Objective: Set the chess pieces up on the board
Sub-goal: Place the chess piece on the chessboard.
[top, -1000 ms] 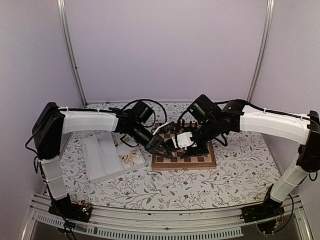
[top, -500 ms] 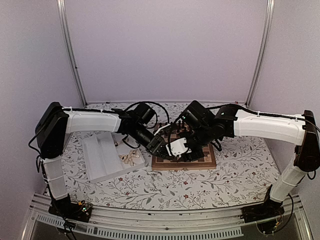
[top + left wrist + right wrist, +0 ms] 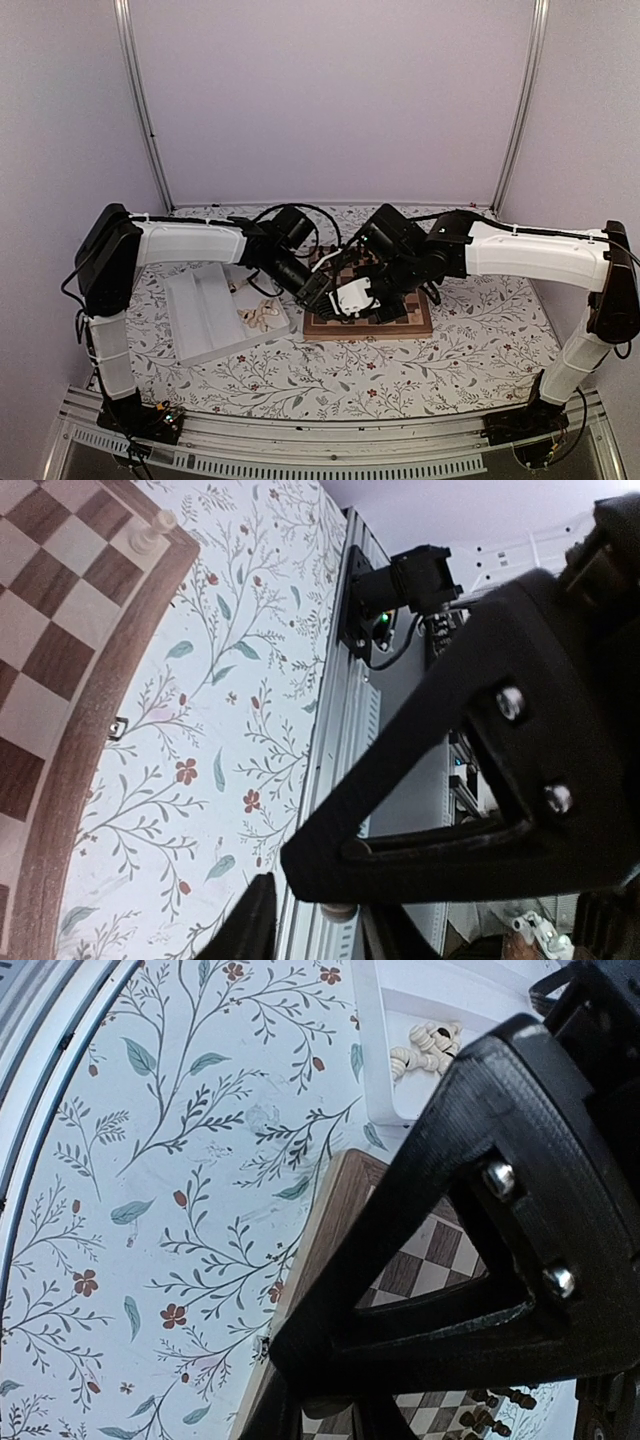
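Note:
Both grippers meet low over the left part of the board (image 3: 405,326). My left gripper (image 3: 322,292) is open. In the left wrist view a pale chess piece (image 3: 340,912) shows between the spread fingers of the left gripper (image 3: 320,932), touching neither black finger (image 3: 256,925). My right gripper (image 3: 348,298) faces it; in the right wrist view this gripper (image 3: 335,1422) is shut on a small tan piece (image 3: 345,1407) over the board's checks (image 3: 420,1260). Another pale piece (image 3: 158,528) stands upright on a corner square of the board (image 3: 60,660).
A white compartment tray (image 3: 200,320) lies left of the board, with several loose pale pieces (image 3: 262,318) in its near corner, also seen in the right wrist view (image 3: 430,1045). Dark chessmen (image 3: 495,1405) stand at the board's far side. Cables loop behind the arms.
The right gripper has moved left to meet the left one and closed its jaws. The left gripper's jaws have opened. Both arms now crowd the board's left edge.

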Controlling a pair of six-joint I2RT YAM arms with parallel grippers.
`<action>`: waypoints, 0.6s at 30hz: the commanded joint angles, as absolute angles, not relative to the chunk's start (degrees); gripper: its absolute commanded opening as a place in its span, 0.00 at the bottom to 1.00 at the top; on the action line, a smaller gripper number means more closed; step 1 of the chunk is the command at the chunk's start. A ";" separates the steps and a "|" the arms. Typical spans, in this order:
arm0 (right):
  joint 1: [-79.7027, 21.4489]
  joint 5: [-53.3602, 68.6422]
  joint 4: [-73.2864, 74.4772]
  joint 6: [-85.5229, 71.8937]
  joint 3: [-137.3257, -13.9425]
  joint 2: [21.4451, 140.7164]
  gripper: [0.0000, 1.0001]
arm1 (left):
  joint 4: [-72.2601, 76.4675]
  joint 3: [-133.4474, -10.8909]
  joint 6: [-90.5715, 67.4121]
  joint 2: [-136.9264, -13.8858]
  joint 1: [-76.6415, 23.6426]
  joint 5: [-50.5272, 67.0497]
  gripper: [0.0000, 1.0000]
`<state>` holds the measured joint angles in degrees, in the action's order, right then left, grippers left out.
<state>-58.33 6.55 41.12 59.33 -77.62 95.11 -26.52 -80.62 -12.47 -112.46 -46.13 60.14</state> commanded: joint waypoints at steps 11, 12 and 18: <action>-39.24 48.23 39.34 35.65 -81.40 92.51 0.10 | -5.02 -65.30 -7.17 -88.76 -48.09 28.30 0.44; -38.08 51.27 39.05 34.12 -81.51 92.80 0.10 | -3.36 -64.96 -5.00 -88.05 -49.63 25.15 0.44; -35.17 64.55 38.65 29.73 -80.79 94.61 0.10 | 7.70 -62.77 2.03 -85.80 -54.90 16.75 0.44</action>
